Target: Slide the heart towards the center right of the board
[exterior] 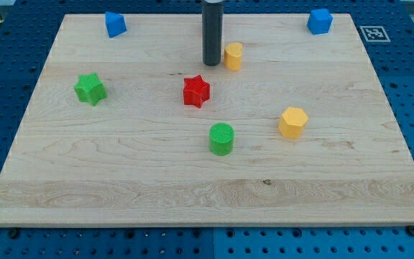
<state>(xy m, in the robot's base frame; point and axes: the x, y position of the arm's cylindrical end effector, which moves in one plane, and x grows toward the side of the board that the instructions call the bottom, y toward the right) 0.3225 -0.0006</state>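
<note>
The yellow heart (233, 55) lies near the view's top, just right of centre; its shape is hard to make out from here. My tip (211, 63) stands immediately to the heart's left, touching it or nearly so. The dark rod rises straight up out of the view's top. The wooden board (121, 180) fills most of the view.
A red star (196, 92) lies just below my tip. A green cylinder (221, 138) and a yellow hexagon (292, 122) lie lower, right of centre. A green star (90, 88) is at the left. Blue blocks sit at the top left (115, 24) and top right (320, 21).
</note>
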